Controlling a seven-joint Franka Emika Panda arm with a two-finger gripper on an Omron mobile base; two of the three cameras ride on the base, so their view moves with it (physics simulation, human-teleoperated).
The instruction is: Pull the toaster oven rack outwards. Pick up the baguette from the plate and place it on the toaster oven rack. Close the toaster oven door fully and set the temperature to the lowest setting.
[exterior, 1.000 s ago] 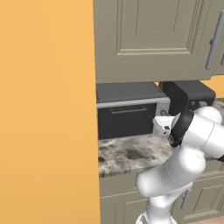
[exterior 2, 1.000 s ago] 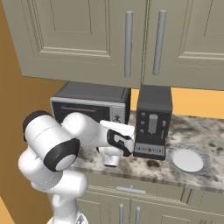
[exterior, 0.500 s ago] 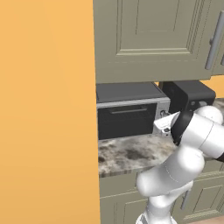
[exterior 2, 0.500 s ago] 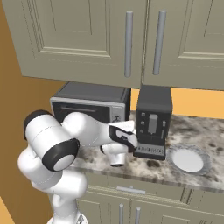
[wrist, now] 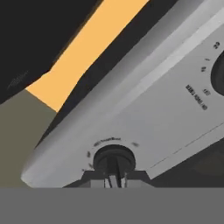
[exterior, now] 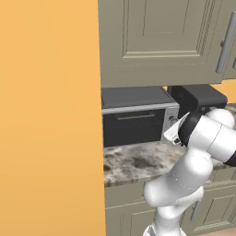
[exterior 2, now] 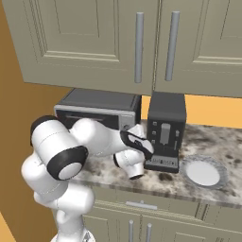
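One toaster oven (exterior: 136, 122), one black coffee machine (exterior 2: 165, 130) and one plate (exterior 2: 204, 171) stand on the marbled counter (exterior: 133, 163).

The toaster oven is a low dark-grey box with silver front trim. Its toaster oven door (exterior: 133, 127) is a near-black panel standing upright and closed, with a slim silver handle (exterior: 135, 116) along its top edge.

The right base view shows the plate, round, pale and bare, beyond the coffee machine on the side away from the fingers.

The hand view alone shows the silver knob panel (wrist: 144, 113) at close range. One dark round knob (wrist: 113, 160) sits directly ahead of the gripper (wrist: 114, 180), and the edge of a second knob (wrist: 218, 74) lies further along the panel. The fingertips (wrist: 109, 180) stand almost together, at or on the near knob; contact cannot be confirmed.
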